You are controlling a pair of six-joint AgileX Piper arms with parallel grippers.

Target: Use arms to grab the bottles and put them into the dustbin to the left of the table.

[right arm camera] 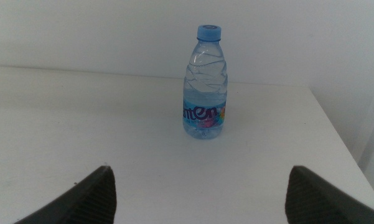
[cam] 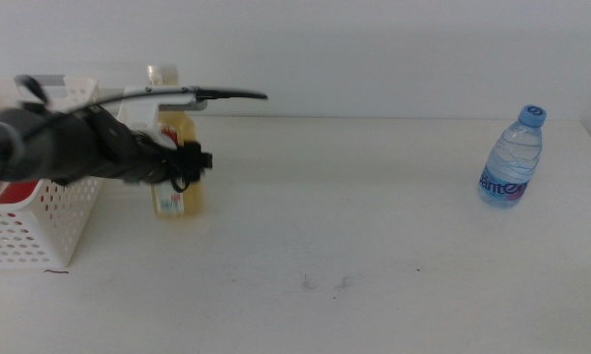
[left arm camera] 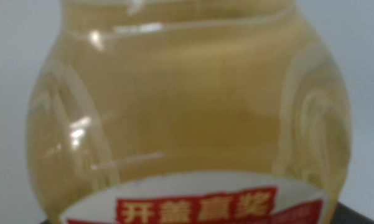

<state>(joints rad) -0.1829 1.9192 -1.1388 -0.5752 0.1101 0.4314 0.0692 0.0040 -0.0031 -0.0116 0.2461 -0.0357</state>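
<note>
Your left claw (cam: 189, 165) is at the yellow-liquid bottle (cam: 177, 167), which fills its wrist view; you cannot tell its opening. That bottle stands just beside the dustbin (cam: 39, 221). Your right claw (right arm camera: 199, 193) gapes wide, empty, facing the one water bottle (right arm camera: 205, 84), far across the desk (cam: 354, 256) from the dustbin.
</note>
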